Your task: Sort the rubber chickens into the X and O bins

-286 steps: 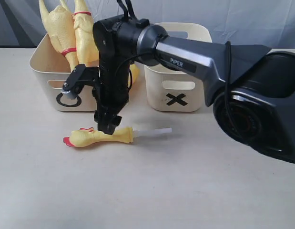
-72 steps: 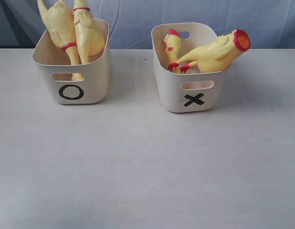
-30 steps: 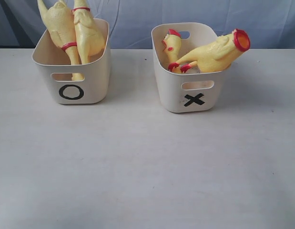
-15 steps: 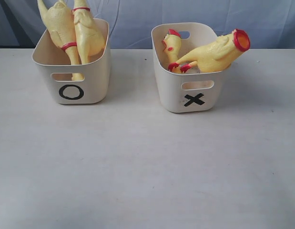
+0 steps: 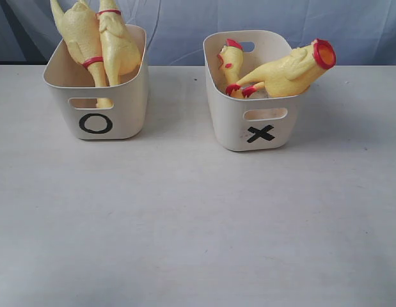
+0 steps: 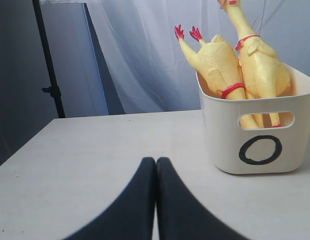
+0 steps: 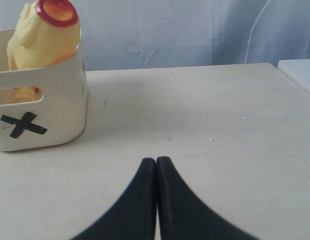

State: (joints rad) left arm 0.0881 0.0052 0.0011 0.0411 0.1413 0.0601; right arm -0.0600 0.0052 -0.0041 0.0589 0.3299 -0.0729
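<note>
Two rubber chickens (image 5: 89, 38) stand in the O bin (image 5: 95, 123), and two lie in the X bin (image 5: 260, 133). None are on the table (image 5: 198, 224). Sorting looks done, though the bin floors are hidden. Left gripper (image 6: 156, 166) and right gripper (image 7: 156, 166) are both pressed closed and hold nothing.

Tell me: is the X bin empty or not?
Not empty. The X bin holds a small chicken and a larger chicken leaning over its rim.

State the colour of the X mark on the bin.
Black. The X mark shows best in the exterior view.
</note>
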